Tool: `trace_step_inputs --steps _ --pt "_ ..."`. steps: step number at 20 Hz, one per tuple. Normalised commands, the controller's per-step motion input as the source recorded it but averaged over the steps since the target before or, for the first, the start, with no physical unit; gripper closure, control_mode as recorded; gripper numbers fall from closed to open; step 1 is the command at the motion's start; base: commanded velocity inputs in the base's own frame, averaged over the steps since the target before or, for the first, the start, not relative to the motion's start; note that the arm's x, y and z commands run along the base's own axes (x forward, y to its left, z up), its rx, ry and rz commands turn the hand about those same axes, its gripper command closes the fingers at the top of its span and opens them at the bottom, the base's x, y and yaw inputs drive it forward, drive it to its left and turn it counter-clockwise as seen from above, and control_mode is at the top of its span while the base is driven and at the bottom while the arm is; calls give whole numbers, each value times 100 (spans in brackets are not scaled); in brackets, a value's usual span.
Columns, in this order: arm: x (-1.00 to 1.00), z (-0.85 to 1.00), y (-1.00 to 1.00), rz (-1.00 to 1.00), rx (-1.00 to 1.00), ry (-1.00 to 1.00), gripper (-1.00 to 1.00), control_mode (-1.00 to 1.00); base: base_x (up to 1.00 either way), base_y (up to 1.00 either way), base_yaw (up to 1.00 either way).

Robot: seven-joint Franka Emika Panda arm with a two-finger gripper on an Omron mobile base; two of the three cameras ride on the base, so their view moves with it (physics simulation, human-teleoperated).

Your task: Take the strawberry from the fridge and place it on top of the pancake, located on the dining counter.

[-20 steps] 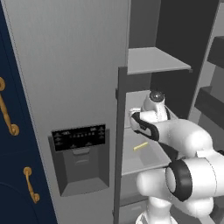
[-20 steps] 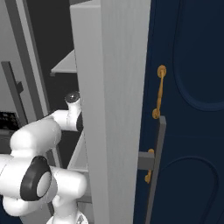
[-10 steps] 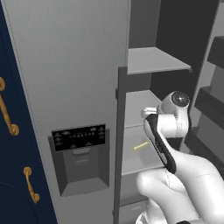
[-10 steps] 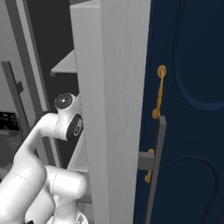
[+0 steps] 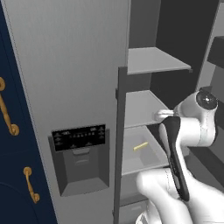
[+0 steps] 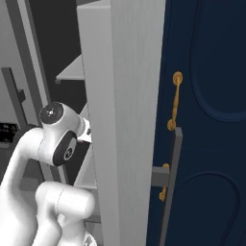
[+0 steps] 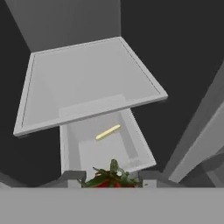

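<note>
Since a second ago the arm has pulled up and back out of the fridge [image 5: 65, 78], with the wrist joint swung right to about 3 o'clock in the left base view. In the hand view the strawberry [image 7: 109, 178] sits at 6 o'clock, leafy top showing, pinched between the fingers [image 7: 75, 176], which are narrowed down on it. Past it at 12 o'clock are a grey shelf [image 7: 87, 83] and a lower bin holding a pale yellow stick [image 7: 107, 132]. Biggest risk, I'd say: such a tiny berry in a thin grip could slip or get knocked loose if the arm clips the door edge [image 5: 119, 144] while backing out toward the tabletop.
</note>
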Motion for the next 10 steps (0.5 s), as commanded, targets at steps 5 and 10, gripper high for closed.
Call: trace_step_inputs --steps 5,10 --pt "-81 31 8 0 0 1 100 -100 0 0 0" --pt "-23 3 3 0 0 0 100 -100 0 0 0"
